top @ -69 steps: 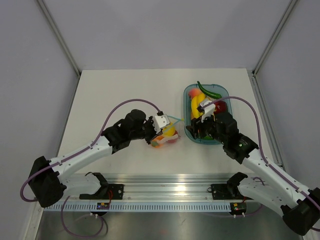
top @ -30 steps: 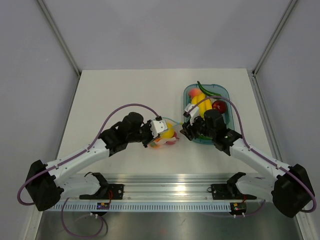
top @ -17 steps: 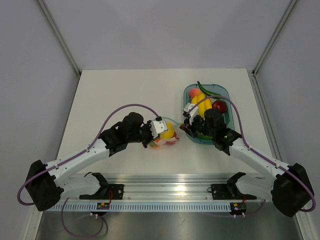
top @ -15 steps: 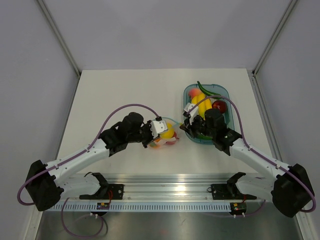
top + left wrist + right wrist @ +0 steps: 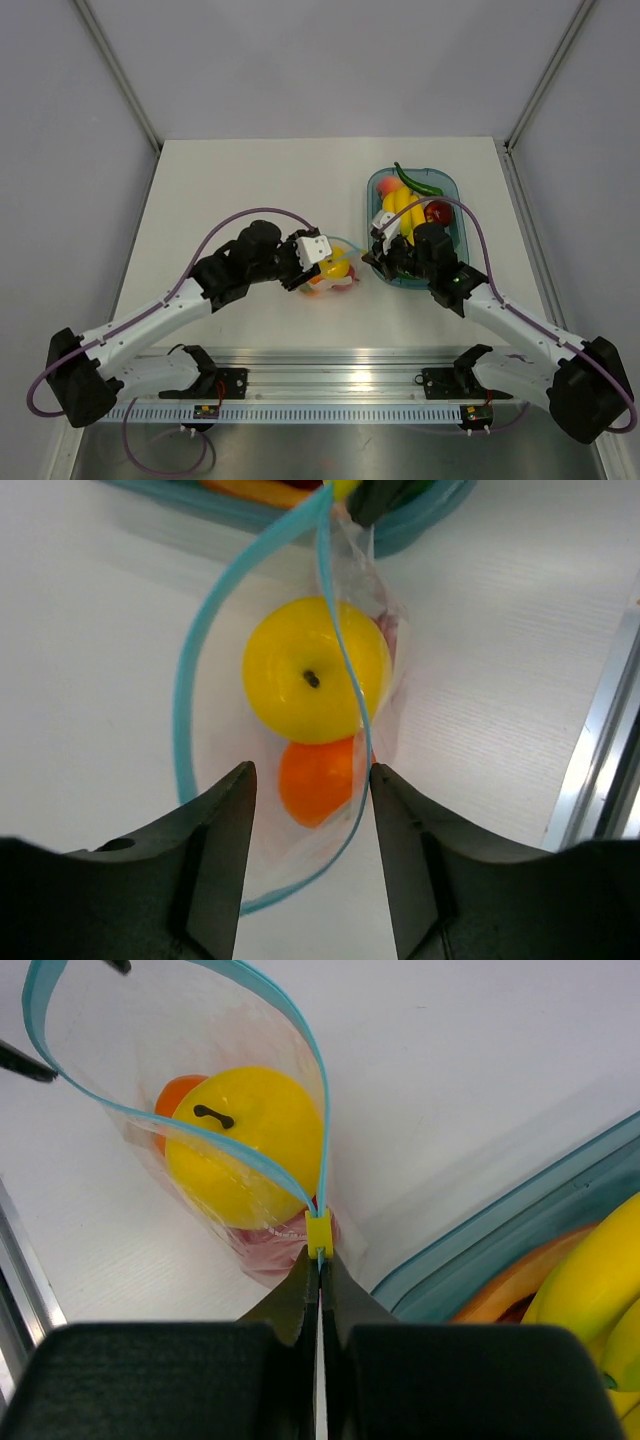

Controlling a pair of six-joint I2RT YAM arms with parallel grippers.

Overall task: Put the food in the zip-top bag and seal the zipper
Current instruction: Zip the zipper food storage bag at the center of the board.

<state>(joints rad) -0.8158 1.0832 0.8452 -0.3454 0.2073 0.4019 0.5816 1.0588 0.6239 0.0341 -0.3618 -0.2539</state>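
Observation:
The zip-top bag lies on the table between the arms with its mouth gaping. Inside it, the food shows as a yellow fruit, an orange fruit and a reddish one pressed under the plastic. The light blue zipper loops wide open, and its yellow slider sits at the end nearest the tray. My right gripper is shut on the zipper strip just behind that slider. My left gripper stands open at the bag's other end, with a finger on each side of the rim and clear of it.
A blue-tinted oval tray stands right of the bag and holds bananas, a green chili and a red round fruit. Its rim runs close beside my right fingers. A metal rail lines the near edge.
My right gripper has shut on the zipper end by the slider. My left gripper has opened, let go of the bag's rim and drawn back a little to the left.

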